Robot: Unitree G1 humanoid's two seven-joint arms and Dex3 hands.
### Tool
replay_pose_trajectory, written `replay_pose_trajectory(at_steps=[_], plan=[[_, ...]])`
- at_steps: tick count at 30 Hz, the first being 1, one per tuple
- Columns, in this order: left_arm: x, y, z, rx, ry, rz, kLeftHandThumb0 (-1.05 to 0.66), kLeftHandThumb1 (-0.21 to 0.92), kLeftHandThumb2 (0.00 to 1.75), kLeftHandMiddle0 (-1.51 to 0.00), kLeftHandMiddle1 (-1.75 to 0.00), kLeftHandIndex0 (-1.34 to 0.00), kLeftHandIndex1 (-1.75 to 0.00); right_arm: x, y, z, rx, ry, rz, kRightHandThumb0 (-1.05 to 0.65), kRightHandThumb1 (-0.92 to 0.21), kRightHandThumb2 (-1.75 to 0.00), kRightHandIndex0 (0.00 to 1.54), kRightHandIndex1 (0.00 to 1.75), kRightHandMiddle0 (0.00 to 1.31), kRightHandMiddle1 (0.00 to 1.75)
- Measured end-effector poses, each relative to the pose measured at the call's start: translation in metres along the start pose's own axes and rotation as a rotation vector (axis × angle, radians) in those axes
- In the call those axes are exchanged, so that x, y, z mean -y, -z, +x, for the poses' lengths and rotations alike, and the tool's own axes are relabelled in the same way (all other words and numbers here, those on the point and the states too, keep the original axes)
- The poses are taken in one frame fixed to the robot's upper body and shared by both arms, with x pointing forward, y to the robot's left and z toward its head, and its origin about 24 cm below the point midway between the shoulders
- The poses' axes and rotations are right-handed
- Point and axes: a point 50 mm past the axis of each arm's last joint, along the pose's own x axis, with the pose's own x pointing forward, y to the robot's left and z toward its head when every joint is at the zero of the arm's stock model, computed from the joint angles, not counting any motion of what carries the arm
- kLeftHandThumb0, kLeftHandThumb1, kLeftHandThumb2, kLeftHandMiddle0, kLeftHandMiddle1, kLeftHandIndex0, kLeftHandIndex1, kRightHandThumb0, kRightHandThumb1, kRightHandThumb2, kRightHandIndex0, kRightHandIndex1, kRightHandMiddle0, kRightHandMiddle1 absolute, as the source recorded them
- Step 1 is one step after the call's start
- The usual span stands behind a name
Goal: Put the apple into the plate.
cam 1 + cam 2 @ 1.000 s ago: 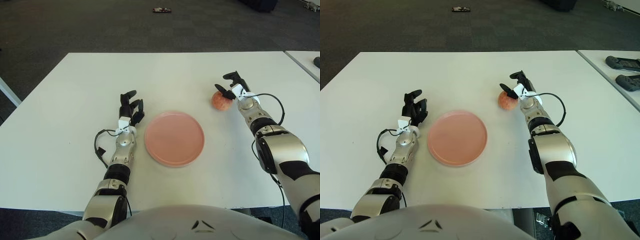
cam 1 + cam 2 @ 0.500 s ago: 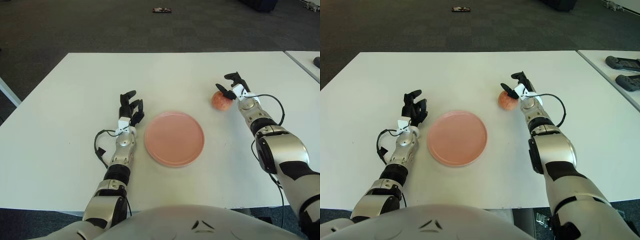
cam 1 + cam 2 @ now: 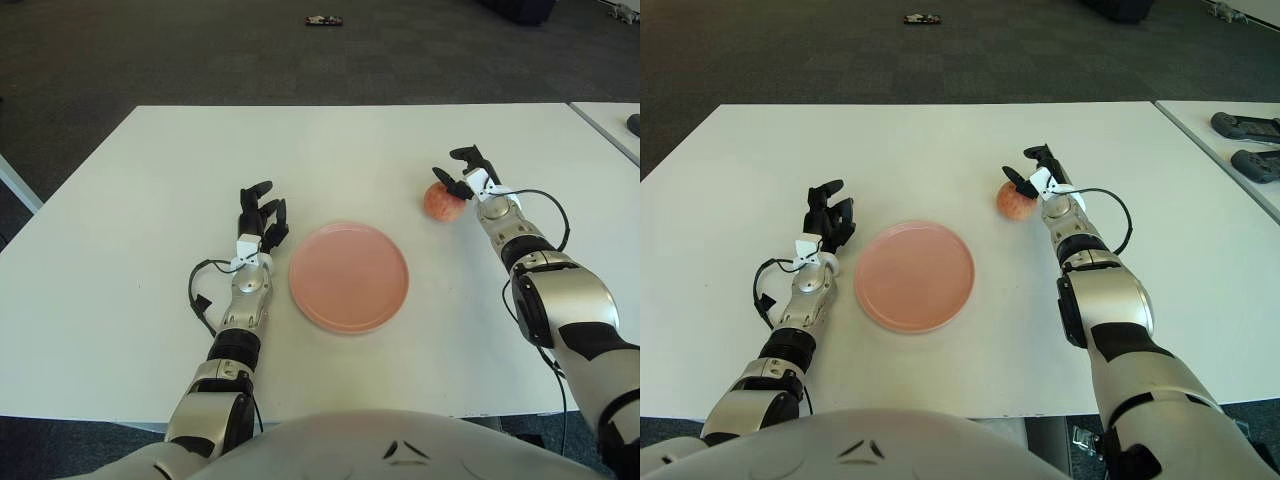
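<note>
A reddish apple [image 3: 440,202] sits on the white table [image 3: 150,200], to the right of an empty pink plate [image 3: 348,277] and about a hand's width from it. My right hand [image 3: 458,170] is just behind and to the right of the apple. Its fingers are spread, one fingertip reaching over the apple's top and the others raised off it. They do not close around the fruit. My left hand [image 3: 262,215] shows beside the plate's left rim, fingers relaxed and pointing away from me, holding nothing.
A second white table [image 3: 1220,140] adjoins on the right, with two dark devices [image 3: 1250,127] on it. A small dark object [image 3: 323,20] lies on the floor far behind. Dark carpet surrounds the table.
My right hand's fingers have shifted very slightly by the apple. The apple, the plate and my left hand have not moved.
</note>
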Motion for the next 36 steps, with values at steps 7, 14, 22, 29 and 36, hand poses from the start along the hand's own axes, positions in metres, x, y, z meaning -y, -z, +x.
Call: replay_pose_trajectory(at_steps=[7, 14, 22, 29, 36], plan=[[-0.0001, 0.0001, 0.0000, 0.000, 0.000, 0.000, -0.76, 0.92, 0.52, -0.32, -0.81, -0.08, -1.22, -0.0002, 0.0003, -0.0002, 0.000, -0.002, -0.003, -0.84, -0.92, -0.37, 0.00, 0.81, 0.00, 0.78], [-0.0001, 0.0001, 0.0000, 0.000, 0.000, 0.000, -0.76, 0.92, 0.52, -0.31, -0.79, -0.07, -1.22, -0.0011, 0.0006, -0.0008, 0.010, -0.005, -0.008, -0.82, -0.92, -0.38, 0.00, 0.81, 0.00, 0.80], [-0.0002, 0.0002, 0.0000, -0.001, -0.001, 0.000, -0.76, 0.92, 0.51, -0.31, -0.80, -0.07, -1.22, -0.0029, 0.0008, -0.0023, 0.036, -0.013, -0.007, -0.86, -0.92, -0.39, 0.00, 0.82, 0.00, 0.79], [-0.0002, 0.0004, 0.0000, -0.001, -0.001, 0.000, -0.75, 0.92, 0.51, -0.31, -0.80, -0.07, -1.22, -0.0044, 0.0007, -0.0032, 0.054, -0.039, -0.005, -0.92, -0.92, -0.44, 0.00, 0.79, 0.00, 0.76], [-0.0002, 0.0004, 0.0000, -0.001, -0.001, 0.000, -0.74, 0.92, 0.51, -0.31, -0.79, -0.07, -1.21, -0.0060, 0.0008, -0.0044, 0.076, -0.081, 0.001, -0.98, -0.92, -0.48, 0.00, 0.67, 0.00, 0.65]])
